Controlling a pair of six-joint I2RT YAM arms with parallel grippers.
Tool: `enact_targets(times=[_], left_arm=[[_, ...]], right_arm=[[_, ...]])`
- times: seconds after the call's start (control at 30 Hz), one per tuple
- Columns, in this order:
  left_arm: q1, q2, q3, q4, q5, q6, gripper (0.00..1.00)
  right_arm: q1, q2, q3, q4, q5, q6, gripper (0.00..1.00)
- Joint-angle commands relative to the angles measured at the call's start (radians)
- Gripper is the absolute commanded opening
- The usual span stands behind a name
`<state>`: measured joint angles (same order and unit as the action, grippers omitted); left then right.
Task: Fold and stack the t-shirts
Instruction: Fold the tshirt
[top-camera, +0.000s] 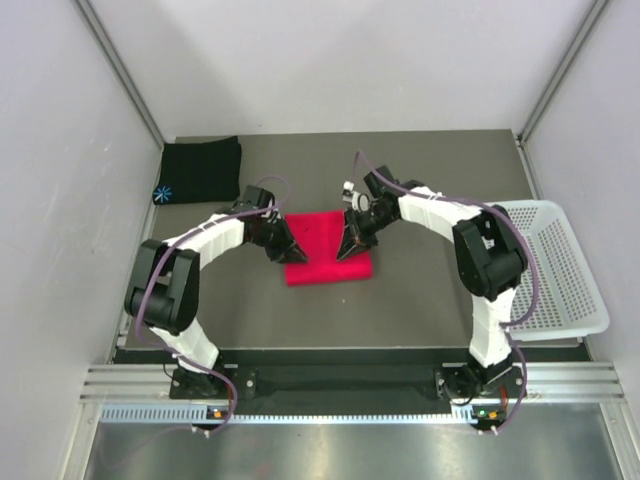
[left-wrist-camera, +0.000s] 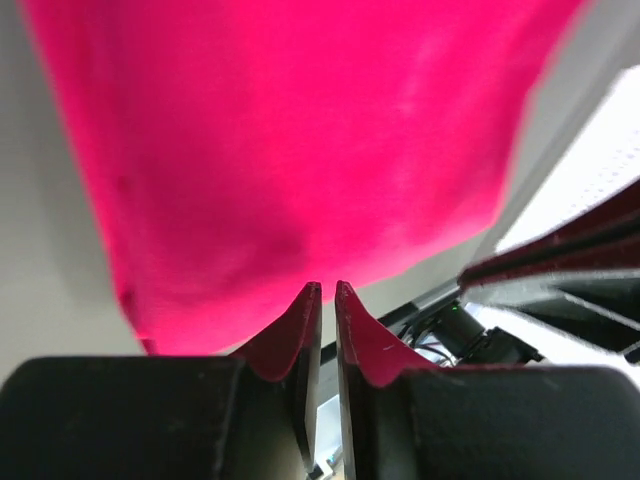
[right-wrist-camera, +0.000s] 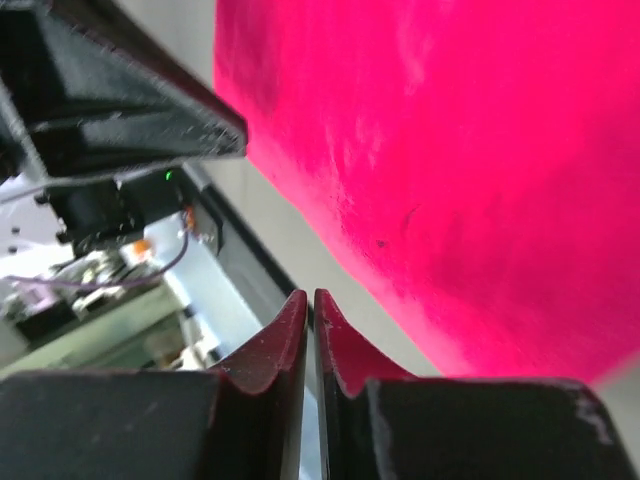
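Observation:
The red-pink t-shirt lies folded into a small rectangle at the table's middle. It fills the left wrist view and the right wrist view. The black t-shirt lies folded at the back left, with its light-blue starburst at the near left corner. My left gripper is at the red shirt's left edge, with its jaws together and nothing between them. My right gripper is over the shirt's right part, also shut and empty.
A white perforated basket stands at the table's right edge. Grey walls close in the left, back and right. The table's black front rail runs between the arm bases.

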<state>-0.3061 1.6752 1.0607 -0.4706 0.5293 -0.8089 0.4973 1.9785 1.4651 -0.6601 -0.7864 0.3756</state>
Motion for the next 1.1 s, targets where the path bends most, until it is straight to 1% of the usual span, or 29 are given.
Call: enact_targets(times=[0.0,0.1,0.2,0.27,0.37,0.43,0.5,0.57,0.63,0.67,0.7,0.73,0.77,0.9,0.97,1.07], left_arm=[[0.012,0.001,-0.030,0.101,0.023,-0.009,0.15],[0.019,0.052,-0.044,0.080,-0.008,0.042,0.15],[0.024,0.129,-0.025,0.017,-0.055,0.108,0.14],[0.027,0.152,-0.015,0.009,-0.052,0.151,0.13],[0.025,0.135,0.018,-0.043,-0.103,0.201,0.13],[0.025,0.097,0.050,-0.105,-0.117,0.215,0.15],[0.021,0.039,0.055,-0.122,-0.091,0.197,0.17],[-0.004,-0.006,0.061,-0.122,-0.069,0.151,0.20],[-0.034,-0.049,0.053,-0.070,-0.046,0.088,0.22],[-0.040,-0.054,0.044,-0.039,-0.028,0.064,0.22],[-0.044,-0.045,0.032,-0.007,0.025,0.042,0.21],[-0.044,-0.034,0.004,0.044,0.040,0.013,0.20],[-0.044,-0.008,-0.002,0.049,0.038,0.011,0.18],[-0.033,0.052,-0.053,0.058,0.014,0.037,0.17],[-0.016,0.089,-0.073,0.040,-0.003,0.069,0.17],[0.034,0.110,-0.123,0.021,-0.037,0.108,0.14]], right_arm=[[-0.006,0.028,-0.046,0.108,-0.093,0.034,0.06],[-0.020,0.060,-0.090,0.108,-0.079,-0.004,0.04],[-0.065,0.092,-0.155,0.102,-0.030,-0.059,0.03],[-0.106,0.088,-0.178,0.094,0.021,-0.099,0.03],[-0.111,0.075,-0.154,0.041,0.053,-0.145,0.03],[-0.097,0.056,-0.100,0.016,0.049,-0.141,0.03],[-0.076,0.027,-0.033,-0.027,0.038,-0.126,0.03],[-0.027,0.000,0.004,-0.041,0.018,-0.094,0.03],[0.032,-0.006,0.020,-0.010,-0.058,-0.026,0.03],[0.049,0.002,0.017,0.038,-0.082,-0.003,0.03],[0.069,0.008,0.005,0.069,-0.100,0.021,0.03],[0.095,0.017,-0.005,0.098,-0.117,0.063,0.03],[0.105,0.041,-0.018,0.137,-0.123,0.075,0.03],[0.119,0.117,-0.060,0.186,-0.137,0.085,0.03],[0.110,0.150,-0.090,0.180,-0.139,0.053,0.03],[0.063,0.140,-0.165,0.143,-0.100,-0.015,0.03]])
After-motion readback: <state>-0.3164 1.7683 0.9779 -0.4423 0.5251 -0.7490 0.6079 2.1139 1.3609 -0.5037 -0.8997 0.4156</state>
